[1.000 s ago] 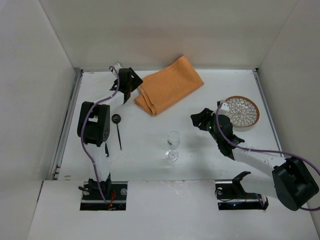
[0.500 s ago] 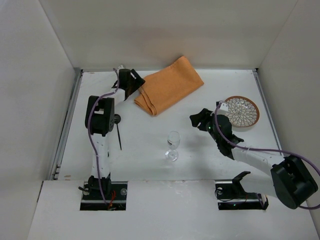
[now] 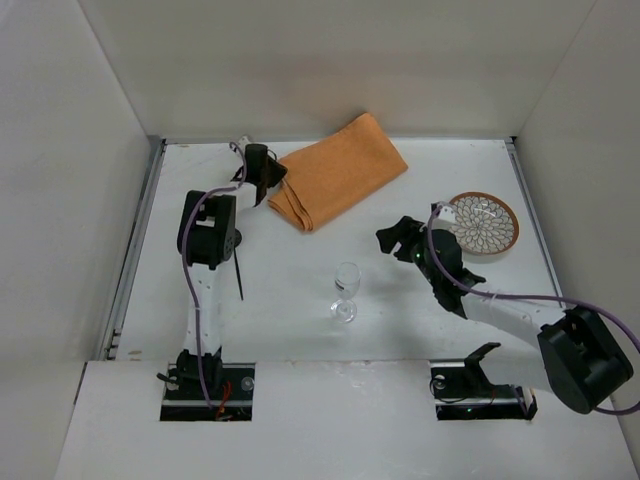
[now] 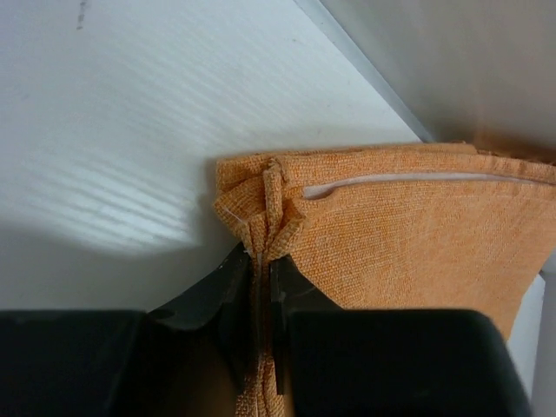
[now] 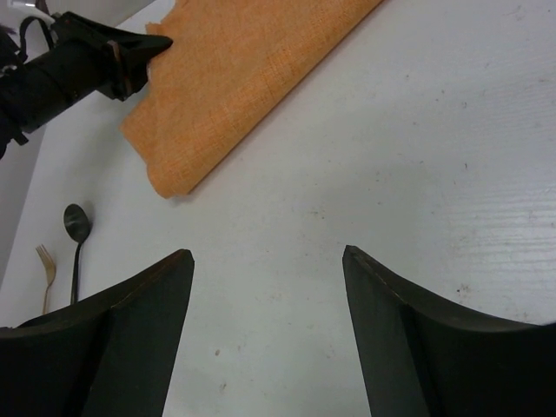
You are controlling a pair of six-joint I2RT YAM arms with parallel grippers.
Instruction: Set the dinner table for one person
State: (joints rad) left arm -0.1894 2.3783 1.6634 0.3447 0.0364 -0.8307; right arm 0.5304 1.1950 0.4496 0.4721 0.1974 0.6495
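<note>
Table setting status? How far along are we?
Done: nothing looks set yet. In hand: left end effector is shut on a corner of the orange cloth; right end effector is open, empty. To do: plate, glass, spoon and fork sit scattered on the dinner table.

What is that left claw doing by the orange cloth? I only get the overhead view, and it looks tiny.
Observer: In the left wrist view, the left gripper is shut on a bunched corner of the orange cloth.
Operator: And the other claw?
Observer: Its wrist view shows the right gripper open and empty over the bare dinner table.
Operator: Any cutlery out?
Observer: The right wrist view shows a small fork lying beside the dark spoon.
</note>
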